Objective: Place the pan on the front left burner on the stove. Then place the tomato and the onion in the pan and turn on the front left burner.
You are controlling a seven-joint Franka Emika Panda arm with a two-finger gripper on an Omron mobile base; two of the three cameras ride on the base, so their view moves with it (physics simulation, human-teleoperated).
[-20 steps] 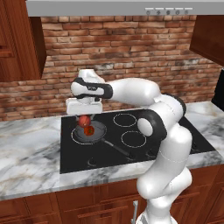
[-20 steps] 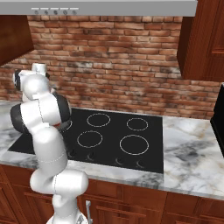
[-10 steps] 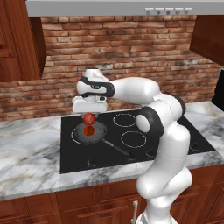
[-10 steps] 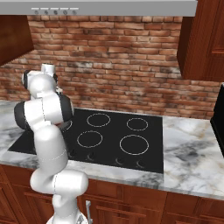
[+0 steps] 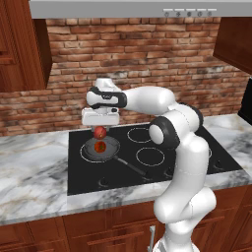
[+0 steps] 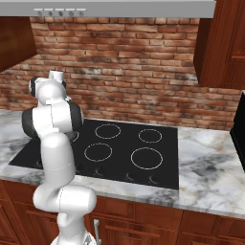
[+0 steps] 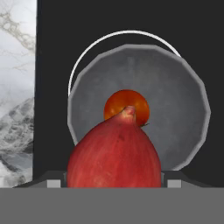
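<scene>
The dark grey pan (image 5: 111,144) sits on the front left burner (image 7: 87,53) of the black stove (image 5: 78,177), with its black handle (image 5: 131,168) pointing to the front right. The bright orange-red tomato (image 5: 100,147) lies in the middle of the pan (image 7: 175,109). My gripper (image 5: 100,129) hangs just above the pan, pointing down, shut on the dull red onion (image 5: 100,132). In the hand view the onion (image 7: 114,157) sits between my fingertips (image 7: 53,182) and covers the lower part of the tomato (image 7: 127,101).
Grey marble counter (image 5: 29,182) lies on both sides of the stove (image 6: 119,160), which has other white rings (image 6: 146,158) to the right. A row of dark knobs (image 5: 104,182) runs along its front edge. A brick wall stands behind, with wooden cabinets above on both sides.
The gripper has shifted a little to the right with the onion and now hangs over the middle of the pan. Pan and tomato have not moved.
</scene>
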